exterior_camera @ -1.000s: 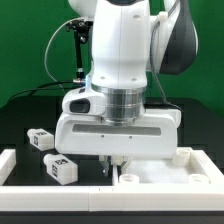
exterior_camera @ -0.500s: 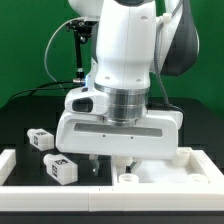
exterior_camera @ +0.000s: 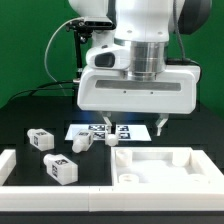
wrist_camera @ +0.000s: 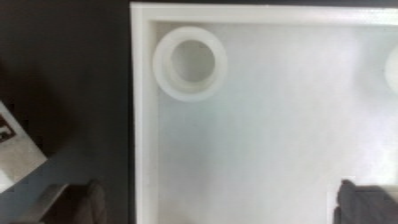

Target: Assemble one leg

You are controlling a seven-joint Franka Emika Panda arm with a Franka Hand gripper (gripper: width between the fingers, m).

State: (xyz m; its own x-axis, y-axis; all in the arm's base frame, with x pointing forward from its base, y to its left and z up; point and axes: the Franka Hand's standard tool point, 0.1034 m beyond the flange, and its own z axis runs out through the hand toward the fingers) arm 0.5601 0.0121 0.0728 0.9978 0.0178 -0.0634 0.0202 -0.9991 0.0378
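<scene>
My gripper hangs open and empty above the large flat white panel, its fingers wide apart. Two legs, short white blocks with tag stickers, lie on the dark table at the exterior view's left and near the front. A third leg lies by the marker board. In the wrist view my gripper looks down on the panel, with a round socket near its corner. Both fingertips show as dark shapes with nothing between them.
The marker board lies flat behind the panel, under the gripper. A small white piece sits at its front edge. A white raised rim borders the table at the exterior view's left and front. Cables and a stand are at the back.
The gripper has risen from low at the panel's near left corner and shifted toward the exterior view's right. The leg by the marker board, hidden before, now shows.
</scene>
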